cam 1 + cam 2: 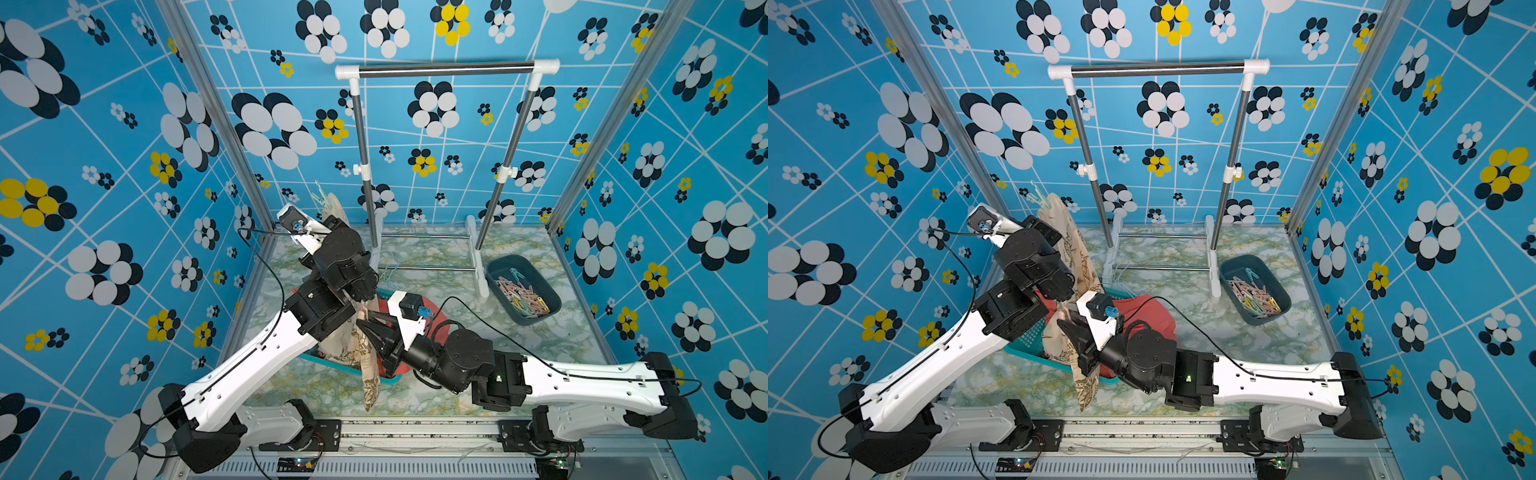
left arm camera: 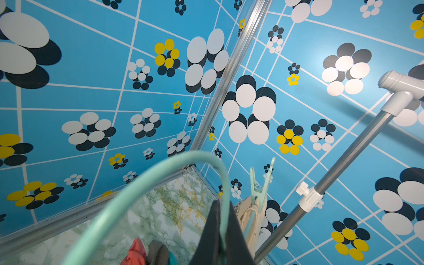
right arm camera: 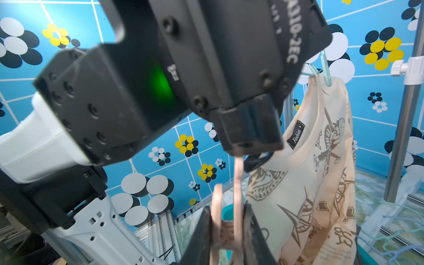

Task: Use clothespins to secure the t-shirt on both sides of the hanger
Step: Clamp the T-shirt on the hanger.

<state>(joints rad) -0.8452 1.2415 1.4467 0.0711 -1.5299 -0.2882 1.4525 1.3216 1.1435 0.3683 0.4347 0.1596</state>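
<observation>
While right gripper (image 3: 227, 213) pinches a pink clothespin (image 3: 238, 174), jaws part-closed, lower centre in both top views, left gripper (image 2: 221, 211) clamps the hanger (image 2: 160, 169) tight. T-shirt (image 3: 309, 183) hangs off it; mint clothespin (image 2: 261, 183) on its shoulder. Spare pins (image 1: 521, 297) in bin (image 1: 540, 282), centre right.

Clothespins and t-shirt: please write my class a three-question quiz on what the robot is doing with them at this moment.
1. True or false: a mint clothespin is clipped on one shoulder of the t-shirt.
2. What is the right pincer holding? A: a pink clothespin. B: a sleeve. C: nothing.
3. Fill in: the left pincer is shut on the hook of the mint ____.

Key: 1 true. 2 A. 3 hanger.
</observation>
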